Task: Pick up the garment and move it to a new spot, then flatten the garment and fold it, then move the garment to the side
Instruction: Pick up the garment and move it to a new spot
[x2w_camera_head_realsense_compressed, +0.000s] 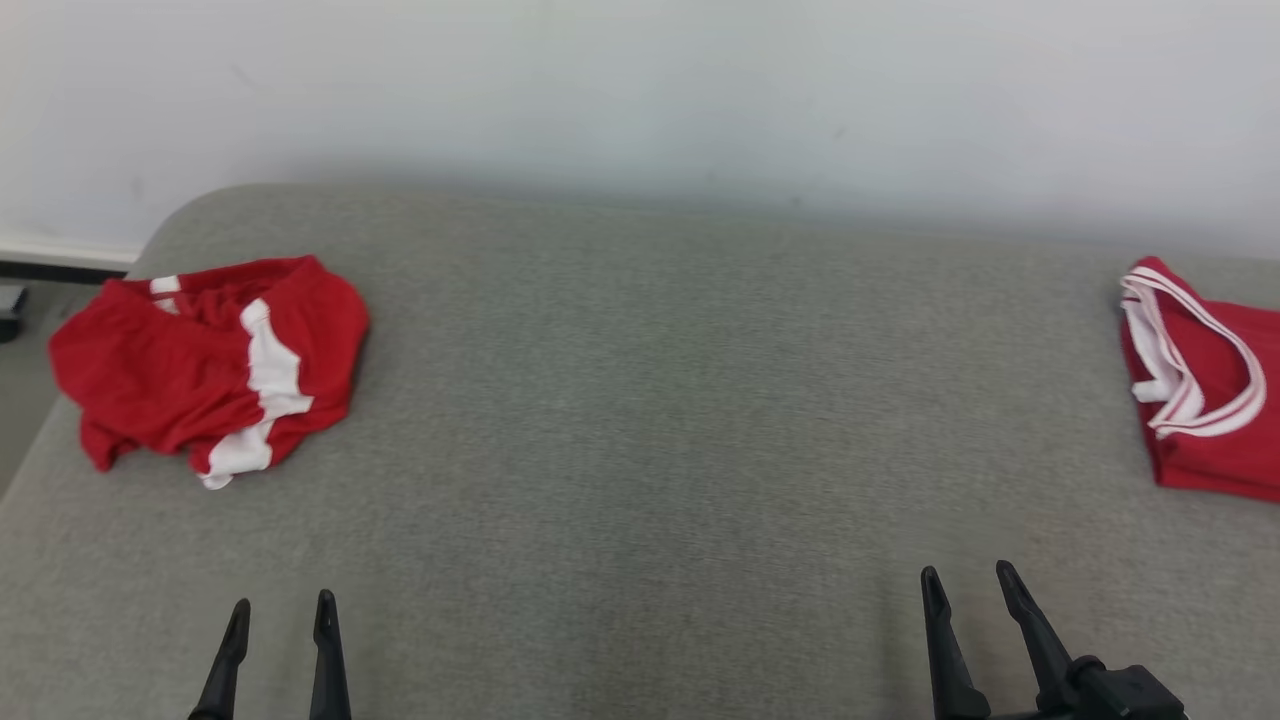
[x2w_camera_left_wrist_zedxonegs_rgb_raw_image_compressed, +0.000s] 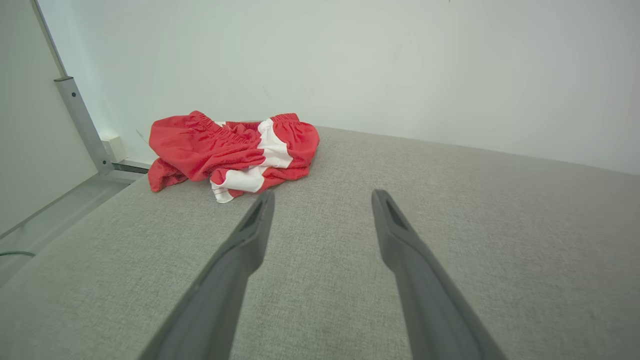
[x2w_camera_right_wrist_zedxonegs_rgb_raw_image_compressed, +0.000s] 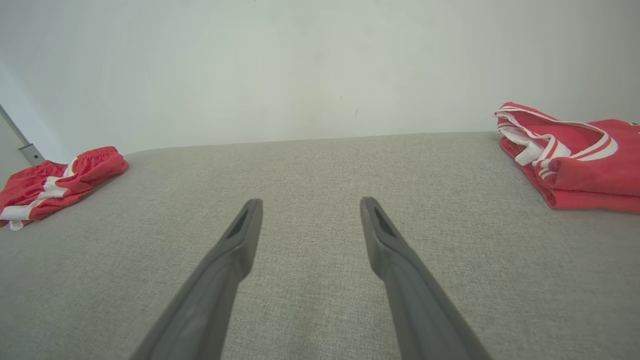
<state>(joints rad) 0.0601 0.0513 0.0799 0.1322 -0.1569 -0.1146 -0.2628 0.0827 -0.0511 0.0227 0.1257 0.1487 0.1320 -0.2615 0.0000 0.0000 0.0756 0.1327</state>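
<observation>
I see shorts (x2w_camera_head_realsense_compressed: 205, 365) crumpled upper left, well beyond my left gripper (x2w_camera_head_realsense_compressed: 282, 601); it and right gripper (x2w_camera_head_realsense_compressed: 966, 569) spread, empty.

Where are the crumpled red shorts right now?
The crumpled red shorts lie at the far left corner of the grey surface in the head view, ahead of the open left gripper and far from the folded red top.
</observation>
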